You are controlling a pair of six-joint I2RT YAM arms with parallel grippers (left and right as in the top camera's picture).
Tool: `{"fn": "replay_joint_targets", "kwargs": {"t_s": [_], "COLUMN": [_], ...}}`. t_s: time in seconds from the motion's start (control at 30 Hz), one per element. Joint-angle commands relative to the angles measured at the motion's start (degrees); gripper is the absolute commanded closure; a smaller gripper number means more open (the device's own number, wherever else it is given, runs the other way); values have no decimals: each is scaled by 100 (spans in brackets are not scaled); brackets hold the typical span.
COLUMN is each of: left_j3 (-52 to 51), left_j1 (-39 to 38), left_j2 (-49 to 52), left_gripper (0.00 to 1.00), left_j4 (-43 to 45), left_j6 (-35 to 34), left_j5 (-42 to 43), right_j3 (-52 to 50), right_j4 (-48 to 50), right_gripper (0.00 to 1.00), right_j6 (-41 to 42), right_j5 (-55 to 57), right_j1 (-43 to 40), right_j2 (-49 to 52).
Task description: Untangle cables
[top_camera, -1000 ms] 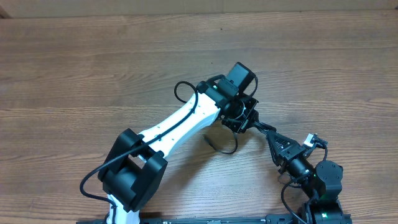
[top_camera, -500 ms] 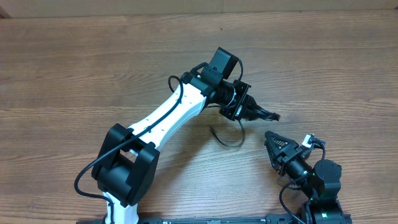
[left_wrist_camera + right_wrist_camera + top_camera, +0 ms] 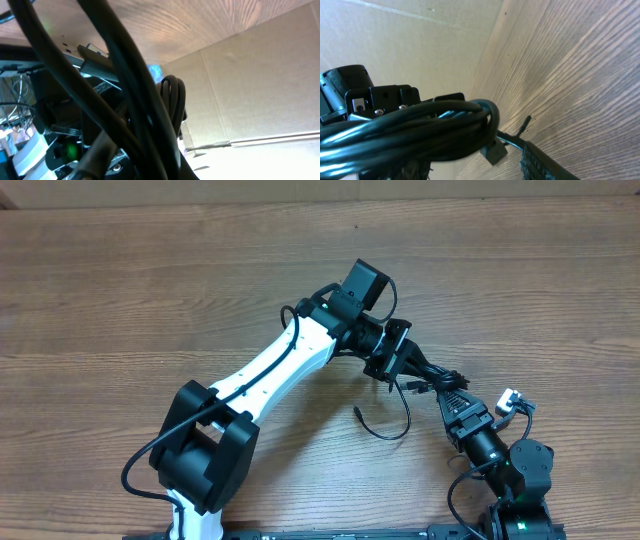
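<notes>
The cables [image 3: 432, 375] are a black bunch hanging above the wooden table, with my left gripper [image 3: 400, 360] shut on its left end. One loose strand [image 3: 398, 430] loops down to the table and ends in a small plug tip [image 3: 358, 412]. My right gripper [image 3: 452, 392] stands open right at the bunch's right end. In the right wrist view the cables [image 3: 420, 130] cross close in front, next to one textured finger [image 3: 545, 160]; the other finger is hidden. Thick black cords [image 3: 125, 75] fill the left wrist view, hiding the left fingers.
The left arm's white link [image 3: 290, 370] runs diagonally from its black base [image 3: 205, 460] at the front left. The right arm's base [image 3: 520, 470] sits at the front right corner. A cardboard wall [image 3: 300, 190] borders the table's far edge.
The right gripper let go of the cables, opened and drew back, then came up to the bunch again. The left gripper swung left with the bunch, then back right.
</notes>
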Motion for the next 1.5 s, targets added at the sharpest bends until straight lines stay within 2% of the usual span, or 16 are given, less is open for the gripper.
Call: {"fn": "replay_joint_targets", "kwargs": {"t_s": [0.0, 0.3, 0.47, 0.67, 0.73, 0.9, 0.97, 1.2, 1.4, 1.47], "left_j3": [111, 111, 111, 111, 111, 111, 111, 111, 111, 111], "left_j1": [-107, -184, -278, -321, -321, -317, -273, 61, 461, 540], "left_j2": [-39, -39, -39, -39, -39, -39, -39, -39, -39, -39], "left_gripper": [96, 96, 96, 96, 96, 96, 96, 96, 96, 96], "left_j4": [17, 22, 20, 20, 22, 52, 280, 1504, 1596, 1471], "left_j6": [-81, -55, -50, 101, 122, 173, 273, 1478, 3615, 4061], "left_j5": [463, 855, 1213, 1233, 1233, 1228, 1158, 433, 439, 437], "right_j3": [-61, -61, -61, -61, -61, -61, -61, -59, -57, -57], "right_j4": [35, 52, 52, 199, 275, 127, 28, -50, -101, 72], "right_gripper": [47, 60, 61, 63, 69, 95, 96, 96, 96, 96], "right_j6": [-127, -50, 173, 199, 197, 192, 192, 192, 173, 175], "right_j5": [162, 192, 483, 590, 586, 415, 203, -890, -964, -962], "right_j1": [2, 2, 2, 2, 2, 2, 2, 0, -15, -15], "right_j2": [-13, -13, -13, -13, -13, -13, -13, -13, -13, -13]}}
